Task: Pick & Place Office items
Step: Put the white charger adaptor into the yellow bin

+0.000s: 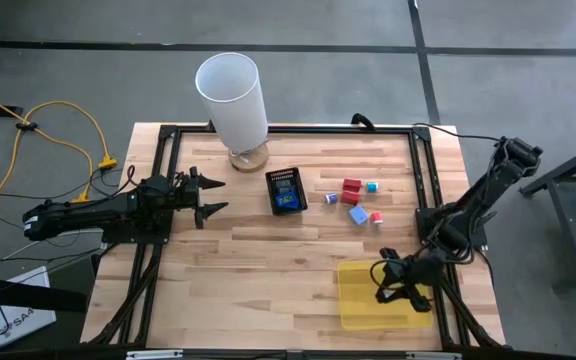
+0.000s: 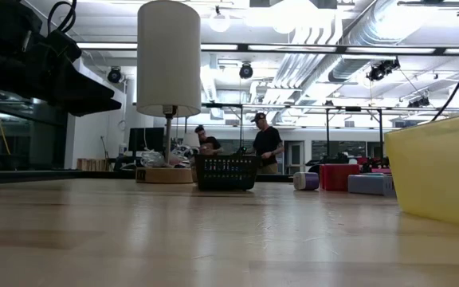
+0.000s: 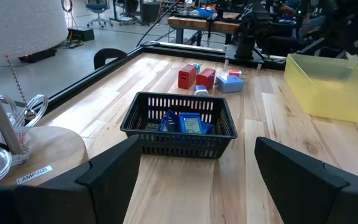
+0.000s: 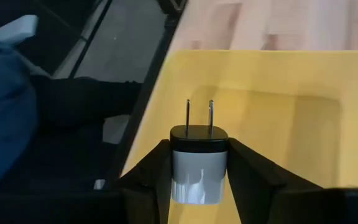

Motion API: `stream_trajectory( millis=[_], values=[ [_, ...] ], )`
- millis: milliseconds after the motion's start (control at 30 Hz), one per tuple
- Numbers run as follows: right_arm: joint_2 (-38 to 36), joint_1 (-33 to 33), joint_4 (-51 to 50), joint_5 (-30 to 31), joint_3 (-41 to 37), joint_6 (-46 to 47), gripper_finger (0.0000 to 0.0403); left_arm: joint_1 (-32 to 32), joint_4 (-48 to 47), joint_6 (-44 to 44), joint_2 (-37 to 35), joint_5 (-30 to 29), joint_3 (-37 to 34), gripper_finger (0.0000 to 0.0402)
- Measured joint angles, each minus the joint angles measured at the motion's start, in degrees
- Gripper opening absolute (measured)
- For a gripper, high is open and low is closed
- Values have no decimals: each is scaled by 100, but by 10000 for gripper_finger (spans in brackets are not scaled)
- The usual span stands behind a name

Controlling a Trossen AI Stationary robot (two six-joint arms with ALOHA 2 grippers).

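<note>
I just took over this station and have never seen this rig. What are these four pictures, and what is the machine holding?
These are two robot arms at a wooden table, filmed by four cameras: one overhead, one at table-top height, and one on each wrist.

From above, the left end effector waits open at the left side, pointing toward a black mesh basket with blue items inside. Behind the basket stands a white lamp. To its right lie small blocks, among them a red block and a pale blue block.

The right end effector is over the yellow tray at the near right. Its wrist camera shows it shut on a small plug adapter, black-topped with two metal prongs.

The table-level view also shows people in the room beyond.
</note>
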Motion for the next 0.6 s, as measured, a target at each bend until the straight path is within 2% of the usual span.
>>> stream_trajectory(
  millis=[267,600],
  values=[
    [75,262,-72,249,0,0,116,1,-1,0,-1,1,0,308],
    [300,267,-1129,332,-2,471,116,2,-1,0,0,2,0,308]
  ],
)
